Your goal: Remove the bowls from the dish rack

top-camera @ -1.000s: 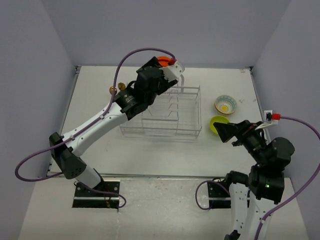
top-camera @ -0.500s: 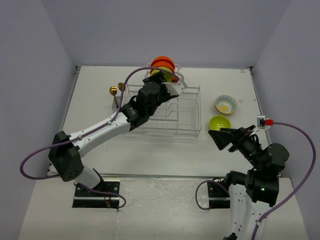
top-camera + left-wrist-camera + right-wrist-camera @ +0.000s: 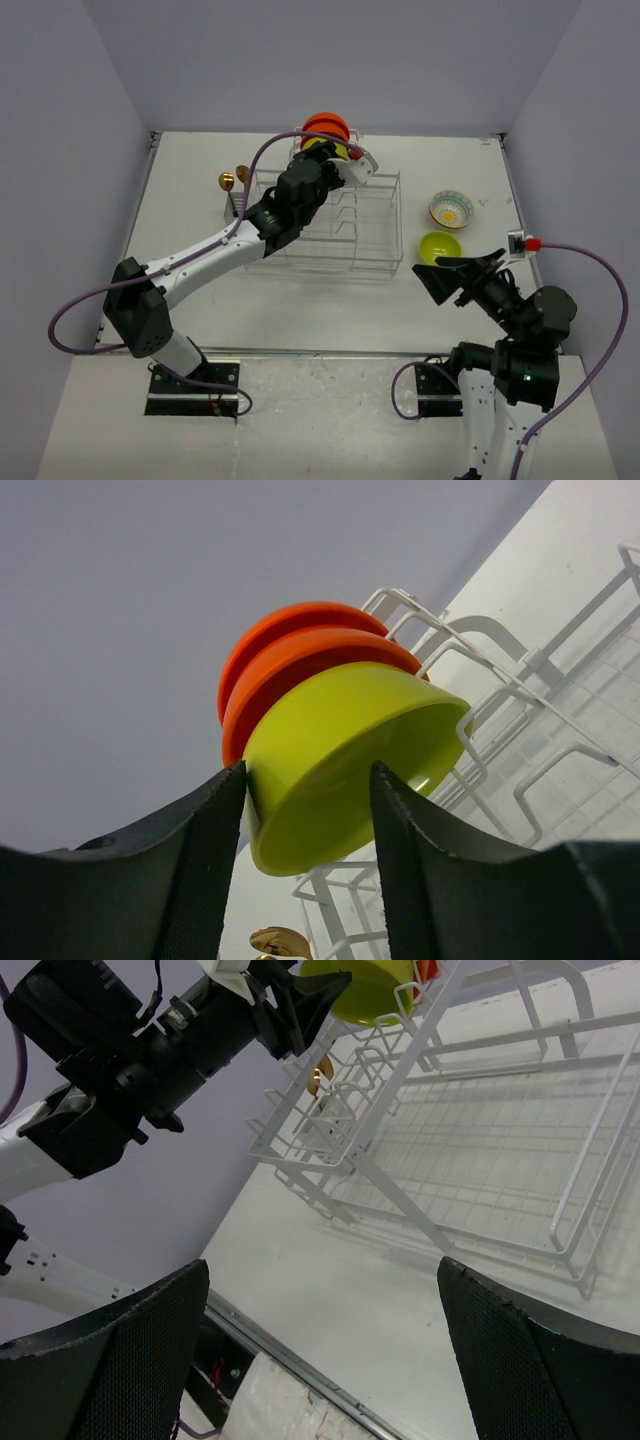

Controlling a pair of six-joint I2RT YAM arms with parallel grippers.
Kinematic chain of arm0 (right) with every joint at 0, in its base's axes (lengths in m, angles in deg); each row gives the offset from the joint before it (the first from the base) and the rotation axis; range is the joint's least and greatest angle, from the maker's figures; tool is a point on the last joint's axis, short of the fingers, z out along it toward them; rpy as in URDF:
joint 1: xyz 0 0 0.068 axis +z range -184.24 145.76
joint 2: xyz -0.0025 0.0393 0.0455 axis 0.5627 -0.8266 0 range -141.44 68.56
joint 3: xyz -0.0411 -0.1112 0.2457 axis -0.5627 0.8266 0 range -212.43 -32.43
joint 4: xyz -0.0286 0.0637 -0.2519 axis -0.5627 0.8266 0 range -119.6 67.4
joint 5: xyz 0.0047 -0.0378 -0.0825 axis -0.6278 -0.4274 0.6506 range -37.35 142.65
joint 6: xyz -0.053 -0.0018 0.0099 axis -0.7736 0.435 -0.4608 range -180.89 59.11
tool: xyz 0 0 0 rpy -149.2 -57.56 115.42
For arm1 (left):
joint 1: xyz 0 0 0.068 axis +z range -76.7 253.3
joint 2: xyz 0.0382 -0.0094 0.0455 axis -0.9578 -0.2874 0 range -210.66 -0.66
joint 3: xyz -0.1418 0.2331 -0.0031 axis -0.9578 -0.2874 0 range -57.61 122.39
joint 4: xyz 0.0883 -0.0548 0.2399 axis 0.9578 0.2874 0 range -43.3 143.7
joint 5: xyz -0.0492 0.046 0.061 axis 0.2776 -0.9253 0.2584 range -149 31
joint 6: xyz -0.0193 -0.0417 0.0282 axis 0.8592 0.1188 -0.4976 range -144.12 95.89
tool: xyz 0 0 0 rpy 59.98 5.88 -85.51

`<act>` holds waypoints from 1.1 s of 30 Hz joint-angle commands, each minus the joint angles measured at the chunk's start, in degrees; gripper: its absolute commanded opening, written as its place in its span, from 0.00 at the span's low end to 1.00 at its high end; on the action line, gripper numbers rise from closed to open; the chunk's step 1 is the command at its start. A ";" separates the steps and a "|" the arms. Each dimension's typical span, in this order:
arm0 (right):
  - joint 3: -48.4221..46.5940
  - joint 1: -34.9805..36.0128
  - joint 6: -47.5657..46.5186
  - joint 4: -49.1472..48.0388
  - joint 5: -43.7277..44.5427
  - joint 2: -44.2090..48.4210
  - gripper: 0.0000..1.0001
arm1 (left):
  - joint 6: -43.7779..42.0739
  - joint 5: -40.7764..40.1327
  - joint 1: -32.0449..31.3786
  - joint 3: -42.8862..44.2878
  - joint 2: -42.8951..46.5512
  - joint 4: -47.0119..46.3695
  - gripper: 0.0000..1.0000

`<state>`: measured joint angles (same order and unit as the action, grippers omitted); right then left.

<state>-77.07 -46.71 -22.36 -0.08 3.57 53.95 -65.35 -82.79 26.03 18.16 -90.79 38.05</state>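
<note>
The white wire dish rack stands mid-table. At its far end two orange-red bowls and a lime-green bowl stand on edge, stacked. My left gripper reaches over the rack. In the left wrist view its fingers sit on both sides of that lime-green bowl's base, and the gripper is closing on it. A second lime-green bowl and a pale patterned bowl with a yellow centre sit on the table right of the rack. My right gripper is open and empty, near that bowl.
Two gold spoons lie left of the rack's far end; one shows in the left wrist view. The rack's upright loops stand beside the lime-green bowl. The right wrist view shows the rack's near corner and the table's front edge.
My left gripper came down and forward from over the orange bowls onto the lime-green bowl in the rack. My right gripper drew back from the lime-green bowl on the table.
</note>
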 commanded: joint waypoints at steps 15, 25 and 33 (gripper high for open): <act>0.43 0.16 -0.55 -2.62 -1.72 -1.21 0.95 | -0.25 2.96 1.91 3.42 -1.19 0.47 0.36; 0.08 0.25 -0.73 -2.54 -2.42 -1.47 0.95 | -0.25 3.22 2.18 5.27 -3.21 1.70 0.23; -0.36 0.25 -0.73 -2.53 -2.60 -1.91 0.95 | -0.16 3.40 2.18 4.83 -2.16 1.53 0.14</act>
<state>-77.03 -46.63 -22.39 -0.74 2.78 53.23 -66.81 -82.13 29.01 21.81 -92.73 38.62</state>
